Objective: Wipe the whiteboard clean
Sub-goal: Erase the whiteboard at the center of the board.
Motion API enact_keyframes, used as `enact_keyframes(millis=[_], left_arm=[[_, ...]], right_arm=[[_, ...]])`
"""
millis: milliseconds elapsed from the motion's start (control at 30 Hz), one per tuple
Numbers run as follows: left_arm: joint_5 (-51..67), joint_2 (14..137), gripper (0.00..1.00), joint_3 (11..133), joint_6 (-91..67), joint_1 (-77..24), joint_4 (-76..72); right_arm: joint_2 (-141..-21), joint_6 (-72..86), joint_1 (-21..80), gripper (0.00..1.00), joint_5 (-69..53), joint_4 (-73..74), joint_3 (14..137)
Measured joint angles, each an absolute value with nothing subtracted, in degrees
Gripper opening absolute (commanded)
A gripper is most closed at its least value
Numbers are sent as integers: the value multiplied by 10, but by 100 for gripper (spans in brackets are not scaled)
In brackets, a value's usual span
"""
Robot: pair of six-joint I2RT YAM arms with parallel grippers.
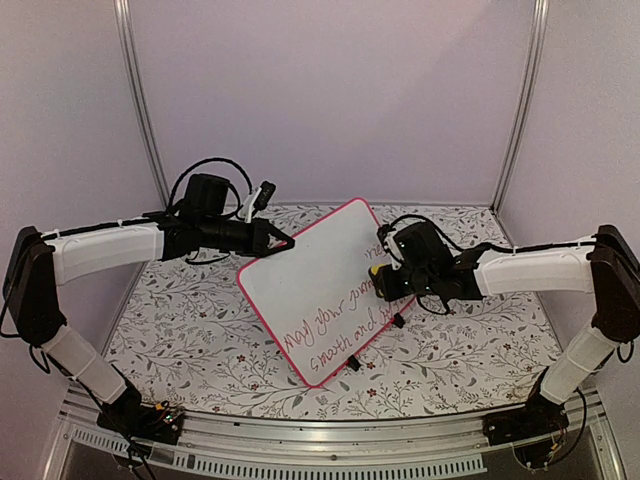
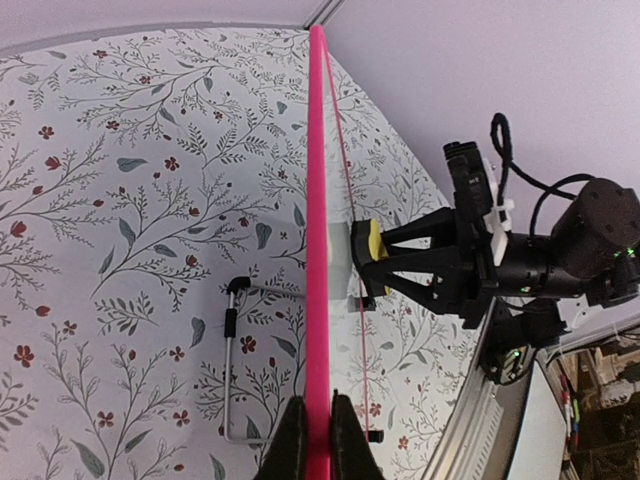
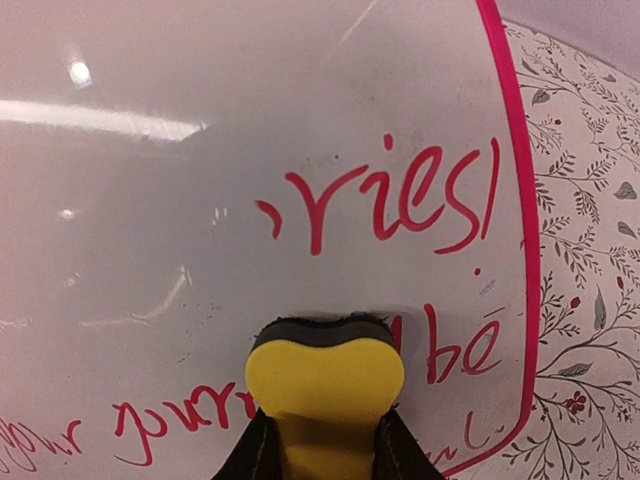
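Wiping underway, I judge: left jaws clamp whiteboard (image 1: 315,265) frame, right jaws pinch yellow eraser (image 3: 325,385) against it; next, sweep over red writing (image 3: 400,200).

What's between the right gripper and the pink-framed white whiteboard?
A yellow block eraser, held in the right gripper, its dark pad against the whiteboard; seen in the right wrist view.

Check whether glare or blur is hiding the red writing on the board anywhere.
Right wrist: a glare streak crosses the whiteboard at upper left, clear of the writing, which is sharp. Left wrist: board edge-on, its face hidden. Top view: no glare, writing small but visible.
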State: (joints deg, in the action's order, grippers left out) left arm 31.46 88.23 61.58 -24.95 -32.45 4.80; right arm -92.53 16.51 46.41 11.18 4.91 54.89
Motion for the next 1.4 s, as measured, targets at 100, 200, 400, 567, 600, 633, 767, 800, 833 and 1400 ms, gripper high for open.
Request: enact_keyframes(millis=[100,200,400,567,600,633,767,800,833,1400], left_arm=[[315,882,0,616,-249,-324,48],[313,882,0,616,-250,-324,48],[311,882,0,616,-251,-324,49],[312,882,0,616,-251,-324,48],[312,882,0,616,-251,-324,47],[312,882,0,616,-251,-325,46],[312,882,0,616,-250,-325,46],[312,882,0,616,-250,-325,46],[312,882,0,616,-250,-325,46],[311,883,0,616,-251,-325,48]], right_arm=[[-930,164,464,27,113,65,563],[-939,160,464,27,115,91,585],[-958,147,457,27,119,116,635],[-969,132,442,27,121,121,681],[-970,129,440,27,121,121,686],[-970,126,438,27,121,121,691],[-976,119,435,27,118,120,702],[-977,118,435,27,117,119,702],[-977,118,435,27,116,118,701],[-940,148,435,27,110,44,573]])
